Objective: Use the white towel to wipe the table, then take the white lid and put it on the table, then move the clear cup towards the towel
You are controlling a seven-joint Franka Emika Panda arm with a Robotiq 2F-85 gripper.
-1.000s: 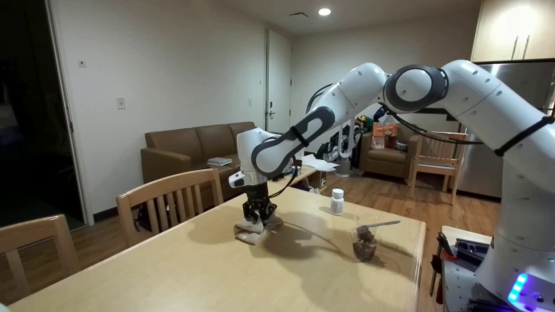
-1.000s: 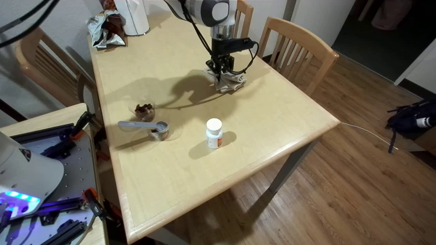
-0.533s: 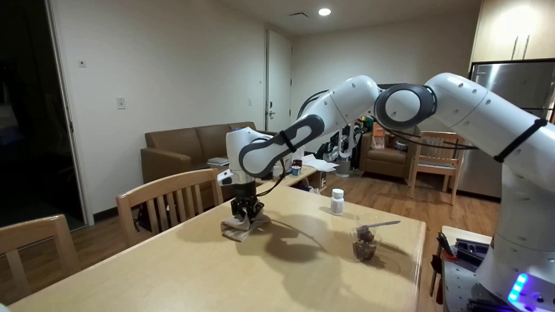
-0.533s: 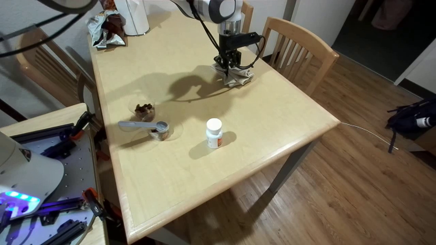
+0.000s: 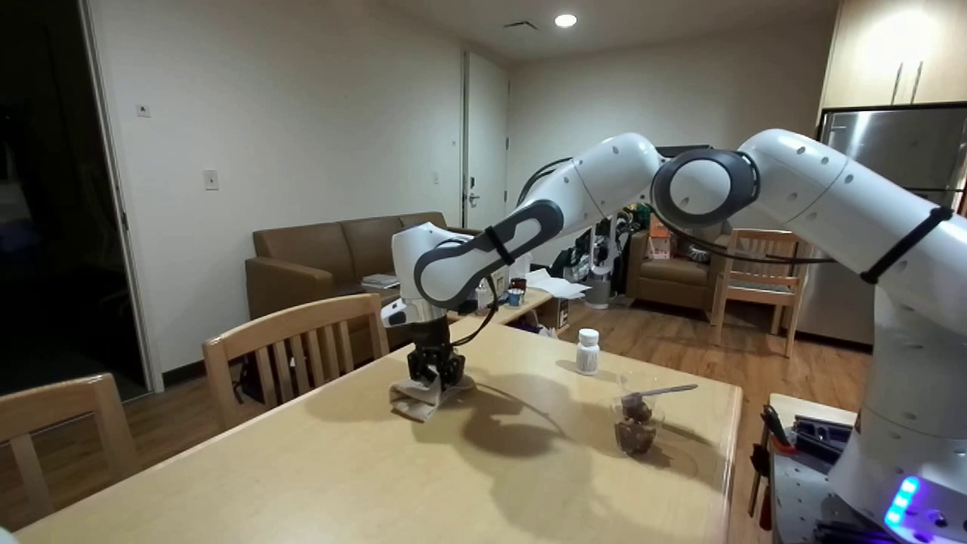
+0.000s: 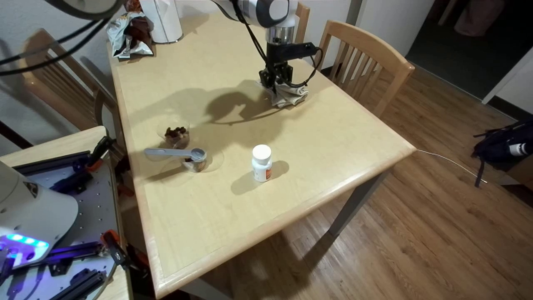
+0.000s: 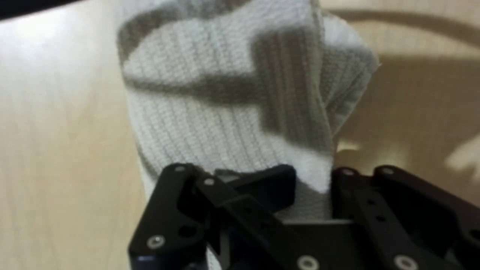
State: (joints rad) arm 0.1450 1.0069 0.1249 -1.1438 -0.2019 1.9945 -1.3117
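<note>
- While the arm [image 5: 604, 180] arches left in an exterior view, the gripper [image 5: 437, 378] points straight down!
- Fingers [image 7: 275, 187] partly apart, towel [image 7: 210, 123] between; gripped? Looks so!

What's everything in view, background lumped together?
table: 1, wooden, centre
white towel: 1, whitish, on table
clear cups: apparently 2, colourless, near table edge
scoop: 1, grey, over cup
bottle: 1, white, on table
white lid: 1, white, atop bottle
foil bag: 1, silver, on table
paper roll: 1, white, beside bag
chairs: at least 3, wooden, around table
backpack: 1, dark, floor
background furniture and clutter: many, mixed colours, beyond table
arm: 1, white, over table
stand: 1, grey, beside table
fingers: 2, black, at towel
</note>
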